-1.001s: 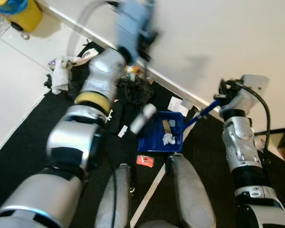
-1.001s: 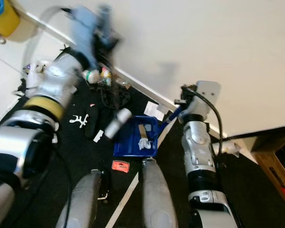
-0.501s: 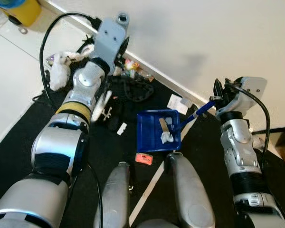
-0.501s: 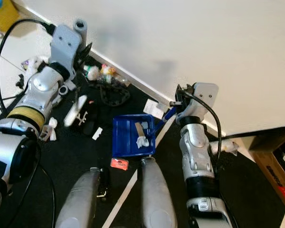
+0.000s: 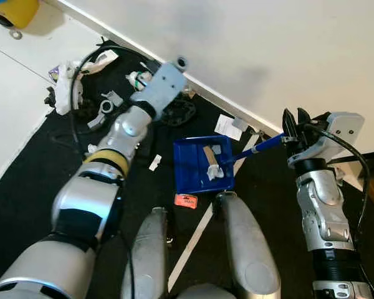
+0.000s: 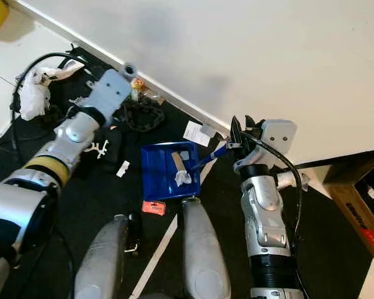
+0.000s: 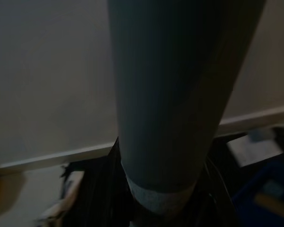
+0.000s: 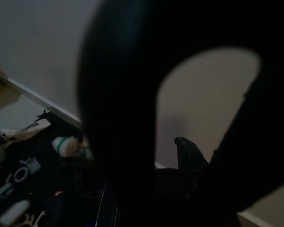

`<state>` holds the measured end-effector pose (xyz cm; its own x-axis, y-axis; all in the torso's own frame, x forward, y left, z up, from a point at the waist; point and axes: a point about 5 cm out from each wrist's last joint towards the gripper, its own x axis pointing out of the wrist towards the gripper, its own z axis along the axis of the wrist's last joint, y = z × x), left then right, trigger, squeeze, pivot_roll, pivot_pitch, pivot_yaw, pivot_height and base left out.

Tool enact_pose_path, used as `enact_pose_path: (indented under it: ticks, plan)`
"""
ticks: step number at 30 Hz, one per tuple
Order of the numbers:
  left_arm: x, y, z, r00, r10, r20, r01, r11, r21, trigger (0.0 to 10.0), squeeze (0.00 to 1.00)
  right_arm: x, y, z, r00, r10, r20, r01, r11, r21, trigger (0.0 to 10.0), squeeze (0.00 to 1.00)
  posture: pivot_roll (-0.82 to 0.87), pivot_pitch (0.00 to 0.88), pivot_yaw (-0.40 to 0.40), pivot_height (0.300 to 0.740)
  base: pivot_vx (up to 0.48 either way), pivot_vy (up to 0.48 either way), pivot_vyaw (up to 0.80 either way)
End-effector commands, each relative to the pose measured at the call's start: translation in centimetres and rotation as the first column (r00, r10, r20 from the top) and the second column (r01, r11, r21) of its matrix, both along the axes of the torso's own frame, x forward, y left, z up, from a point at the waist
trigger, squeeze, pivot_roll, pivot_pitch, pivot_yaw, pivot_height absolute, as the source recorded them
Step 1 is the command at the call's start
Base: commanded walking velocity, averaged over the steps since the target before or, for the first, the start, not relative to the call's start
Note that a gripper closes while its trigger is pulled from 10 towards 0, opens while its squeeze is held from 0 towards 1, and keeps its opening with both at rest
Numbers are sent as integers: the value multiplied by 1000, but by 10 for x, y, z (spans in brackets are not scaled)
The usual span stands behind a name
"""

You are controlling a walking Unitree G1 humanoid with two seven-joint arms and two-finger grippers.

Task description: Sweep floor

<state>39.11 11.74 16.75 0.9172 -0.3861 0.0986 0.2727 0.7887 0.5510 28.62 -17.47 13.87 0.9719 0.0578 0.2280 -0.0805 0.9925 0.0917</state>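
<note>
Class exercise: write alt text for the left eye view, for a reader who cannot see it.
The right gripper holds the handle of a blue dustpan that lies on a black floor mat by a white wall, with paper scraps in it. The left arm reaches toward litter scattered along the wall.

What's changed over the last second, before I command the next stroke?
The left arm has swung down from the wall toward the litter beside the blue dustpan. The right gripper still holds the dustpan's handle; the scraps in the pan stayed put.
</note>
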Motion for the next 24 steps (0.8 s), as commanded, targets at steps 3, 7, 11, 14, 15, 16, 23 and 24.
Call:
enact_pose_path:
  ticks: [3,7,11,14,15,16,23,24]
  plan:
    - [1,-11,-4,993,98,-67,-113,957,-268,10000,0,-10,-2,-14,997,11,-78,-9,1000,16,10000,0,-245,514,-66,740,0,0,0]
    - [0,-22,-11,983,77,-165,-139,902,-408,10000,0,-12,-2,-15,996,14,-83,-12,1000,18,10000,0,-243,514,-66,740,0,0,0]
    - [-12,-48,-35,954,-71,-292,-76,883,-463,10000,0,-12,1,-15,995,31,-93,-29,999,23,10000,0,-234,509,-65,740,0,0,0]
    - [-18,-56,-44,941,-122,-317,-41,887,-461,10000,0,-11,1,-15,995,36,-94,-34,999,24,10000,0,-235,503,-64,740,0,0,0]
    - [-19,-58,-46,936,-127,-327,-48,878,-476,10000,0,-10,1,-14,995,37,-96,-35,999,25,10000,0,-234,501,-66,740,0,0,0]
    - [-19,-58,-46,936,-127,-327,-48,878,-476,10000,0,-10,1,-14,995,37,-96,-35,999,25,10000,0,-234,501,-66,740,0,0,0]
    - [-32,-102,-43,841,-422,-338,112,747,-656,10000,0,-6,0,-17,993,43,-111,-39,999,37,10000,0,-223,480,-68,740,0,0,0]
    - [-35,-113,-39,815,-486,-317,154,707,-690,10000,0,-4,-2,-18,993,36,-113,-31,998,46,10000,0,-216,471,-67,740,0,0,0]
